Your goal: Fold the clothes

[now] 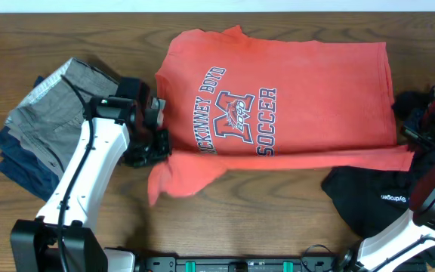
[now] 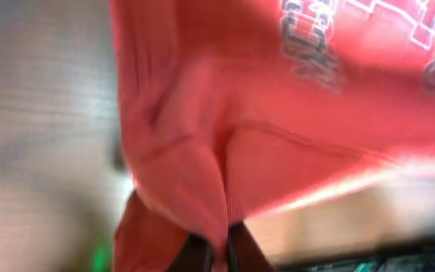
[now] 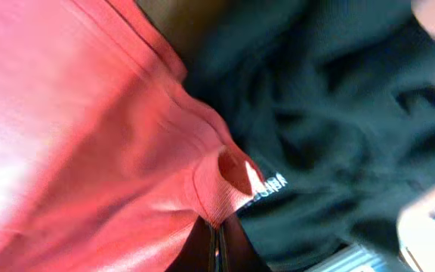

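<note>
A red soccer T-shirt point(image 1: 278, 98) lies spread on the wooden table, its near edge lifted and folded over. My left gripper point(image 1: 153, 143) is shut on the shirt's near left edge by the sleeve; the left wrist view shows the red cloth point(image 2: 225, 151) pinched between the fingers point(image 2: 219, 253). My right gripper point(image 1: 421, 132) is shut on the shirt's near right edge; the right wrist view shows the red hem point(image 3: 210, 196) clamped in the fingers point(image 3: 217, 242).
A stack of folded grey and blue clothes point(image 1: 44, 128) sits at the left. A crumpled black garment point(image 1: 376, 196) lies at the near right, also filling the right wrist view point(image 3: 331, 113). Bare wood lies along the front edge.
</note>
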